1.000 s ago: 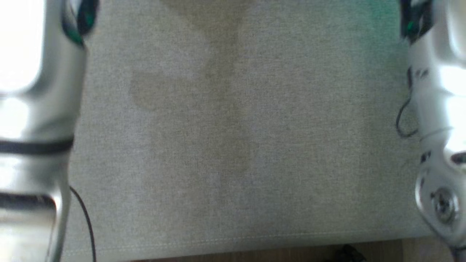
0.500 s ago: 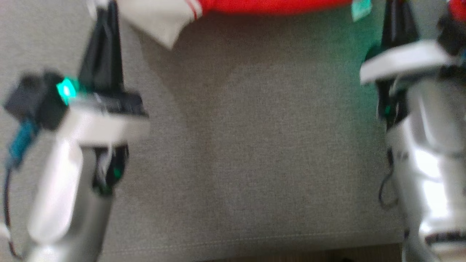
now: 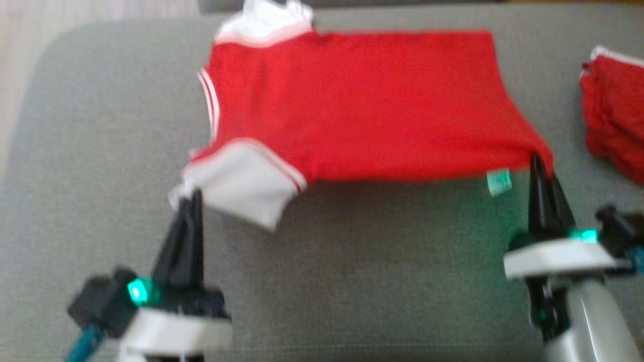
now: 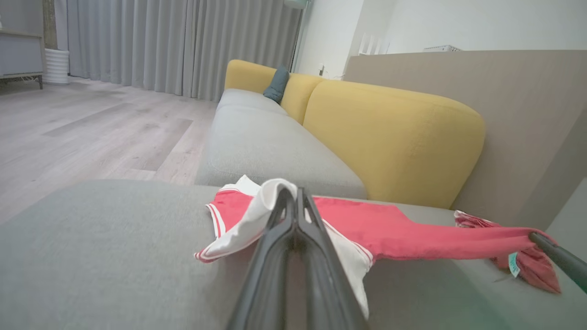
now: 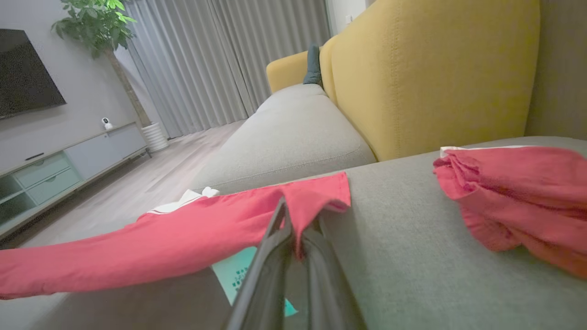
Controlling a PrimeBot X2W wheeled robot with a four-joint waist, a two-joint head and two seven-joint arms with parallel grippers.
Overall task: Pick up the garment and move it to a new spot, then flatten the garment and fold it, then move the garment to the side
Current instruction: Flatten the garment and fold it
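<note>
Head view: the red garment [image 3: 352,105] is stretched between the grippers, its near side held up off the grey cushion [image 3: 100,151]. The left gripper [image 3: 195,196] is pinching its white sleeve [image 3: 241,186] at near left, and the right gripper [image 3: 537,161] is clamping the near right hem corner. A second red garment [image 3: 614,125] is sitting bunched at right.

Left wrist view: clenched fingers are gripping the sleeve's edge.

Right wrist view: the hem corner is draping over clenched fingers.

The crumpled red cloth [image 3: 614,120] runs off the head view's right edge. The teal tag [image 5: 231,275], print unreadable, is partly hidden behind the right gripper [image 5: 296,220].
</note>
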